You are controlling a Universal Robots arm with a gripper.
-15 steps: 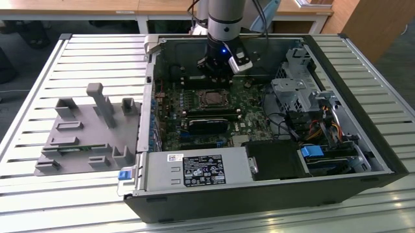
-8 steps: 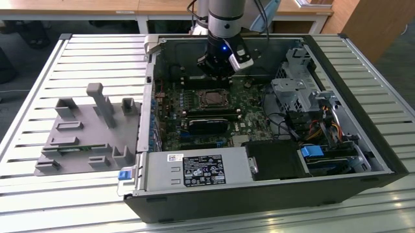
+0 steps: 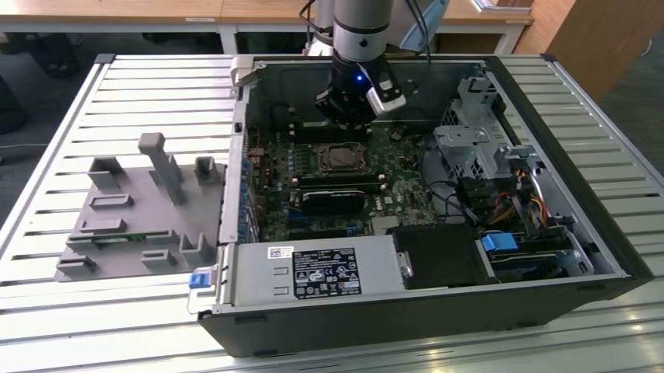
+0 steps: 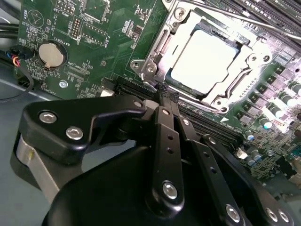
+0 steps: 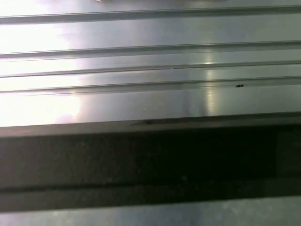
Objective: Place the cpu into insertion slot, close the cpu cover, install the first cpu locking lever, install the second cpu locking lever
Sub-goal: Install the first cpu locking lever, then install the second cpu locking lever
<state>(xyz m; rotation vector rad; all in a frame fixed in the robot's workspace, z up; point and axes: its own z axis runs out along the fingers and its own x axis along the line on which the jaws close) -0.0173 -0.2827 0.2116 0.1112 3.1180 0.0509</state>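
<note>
In the exterior view the arm reaches down into the open computer case [image 3: 581,202], and my gripper [image 3: 347,130] hangs just behind the insertion slot [image 3: 337,158]. The second wrist view shows the cpu [image 4: 204,59], its pale silver face up, seated in that slot. The cpu cover [image 4: 159,47], a silvery frame, lies flat around the chip. A thin metal locking lever [image 4: 225,16] runs along the socket's far side. My gripper [image 4: 163,92] is shut, its black fingers [image 4: 165,141] pressed together, with the tips right at the socket's near corner. Whether they touch it I cannot tell.
A labelled grey power box [image 3: 311,272] fills the case's near side. Long black memory slots [image 3: 332,186] lie just in front of the socket. A metal drive cage [image 3: 472,151] with cables stands at the exterior view's right. A grey fixture [image 3: 135,210] sits outside the case on the slatted table [image 3: 62,326].
</note>
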